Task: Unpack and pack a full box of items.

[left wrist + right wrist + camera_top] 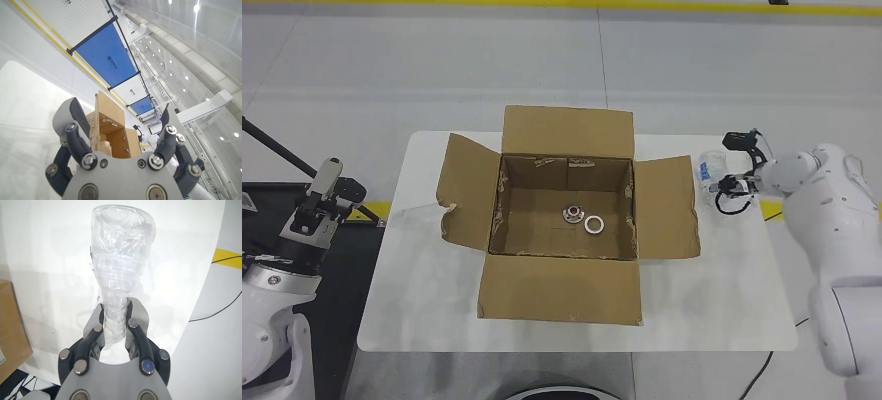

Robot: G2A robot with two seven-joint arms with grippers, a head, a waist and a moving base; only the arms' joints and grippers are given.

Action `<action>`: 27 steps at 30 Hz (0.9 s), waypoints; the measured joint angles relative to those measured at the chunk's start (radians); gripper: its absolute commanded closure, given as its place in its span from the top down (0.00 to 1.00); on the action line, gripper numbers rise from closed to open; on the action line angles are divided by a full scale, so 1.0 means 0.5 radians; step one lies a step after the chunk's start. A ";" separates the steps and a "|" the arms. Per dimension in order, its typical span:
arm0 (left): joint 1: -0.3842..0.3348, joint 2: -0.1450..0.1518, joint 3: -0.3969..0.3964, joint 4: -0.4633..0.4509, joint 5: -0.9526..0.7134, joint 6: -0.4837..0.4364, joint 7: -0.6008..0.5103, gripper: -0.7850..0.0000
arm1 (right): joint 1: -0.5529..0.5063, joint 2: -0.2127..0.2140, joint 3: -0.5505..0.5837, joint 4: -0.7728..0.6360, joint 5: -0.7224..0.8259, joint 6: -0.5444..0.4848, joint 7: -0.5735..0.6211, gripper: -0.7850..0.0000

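Right of the box (560, 290), over the table (422, 300), a clear plastic-wrapped bundle (121, 256) is gripped at its twisted narrow end by the right tool (115, 313), with the pads pressed into the wrap. The neck is judged to be the chosen hold because the wide end looks too bulky to span. Whether the bundle rests on the table or hangs just above it cannot be told.

The box is set mid-table with all four flaps folded outward, so the opening is left free from above. On its floor a darker ring (571, 212) and a paler ring (595, 225) are seen just beside each other. Unpacking is judged well along, with these two still to be lifted.

Off the table's left edge, the left tool (121, 106) is held with its jaws spread and nothing between them, presumably out of the way.
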 measured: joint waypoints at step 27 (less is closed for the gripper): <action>0.000 0.000 0.000 0.000 0.000 0.000 0.000 1.00 | 0.115 0.332 0.321 -0.580 0.486 -0.641 0.108 0.00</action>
